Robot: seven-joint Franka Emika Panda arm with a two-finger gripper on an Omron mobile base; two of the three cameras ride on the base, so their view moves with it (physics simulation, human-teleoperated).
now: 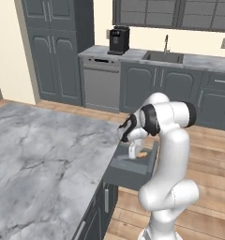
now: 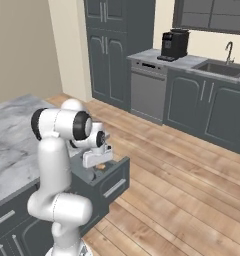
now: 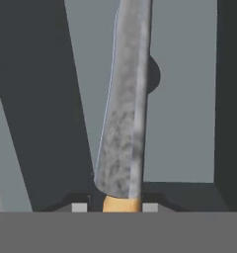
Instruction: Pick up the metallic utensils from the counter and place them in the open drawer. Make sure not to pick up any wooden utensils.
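Because the knife (image 3: 121,123) has to end up inside the open drawer (image 1: 133,169), it hangs pinched by its short orange handle at the claw (image 3: 121,205), with the grey-blue blade running out ahead of the hand over the drawer's grey floor; in the hand view the blade crosses the middle of the drawer's interior, the dark drawer walls rising to either side of it, and a small dark rounded shape peeks out from behind the blade's far part, too hidden to name; the claw is pressed together on the handle, its two small light grey fingertips (image 3: 80,206) close on either side of the orange stub, with only the handle's width between them; judged from this, the carry is done and what remains for this piece is to let go, so that the knife drops flat inside the drawer rather than across its rim; from the base views the claw (image 1: 135,151) sits just above the drawer, a spot of orange showing at its tip, the arm bent down over the drawer from beside it; the drawer juts out from the dark base under the edge of the marble table (image 1: 44,159), so the table lies just beside and above the drawer; the stretch of table in view near the drawer carries no utensil that I can make out.
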